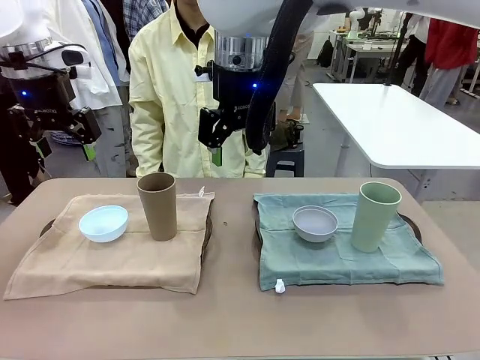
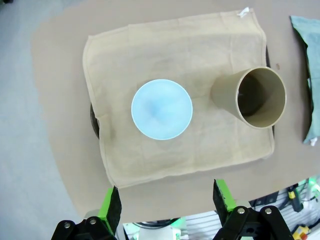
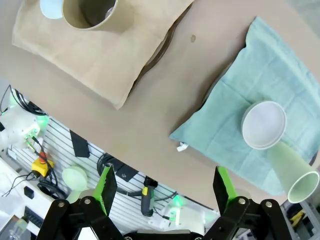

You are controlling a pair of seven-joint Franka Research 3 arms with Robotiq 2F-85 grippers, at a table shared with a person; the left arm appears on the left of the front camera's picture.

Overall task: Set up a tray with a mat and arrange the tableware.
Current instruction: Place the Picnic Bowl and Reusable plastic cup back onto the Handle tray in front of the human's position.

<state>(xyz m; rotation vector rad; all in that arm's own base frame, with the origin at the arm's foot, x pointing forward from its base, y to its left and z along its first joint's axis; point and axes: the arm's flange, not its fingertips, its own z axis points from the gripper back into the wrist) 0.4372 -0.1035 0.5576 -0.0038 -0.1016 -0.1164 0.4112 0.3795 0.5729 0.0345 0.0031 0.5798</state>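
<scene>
The left gripper (image 1: pixel 66 129) carries white lettering on its black body in the front view, apparently "ROBOTIQ", though it is small and faint. Small white tags at the mat corners below the grippers are too small to read. No other text is legible.
</scene>
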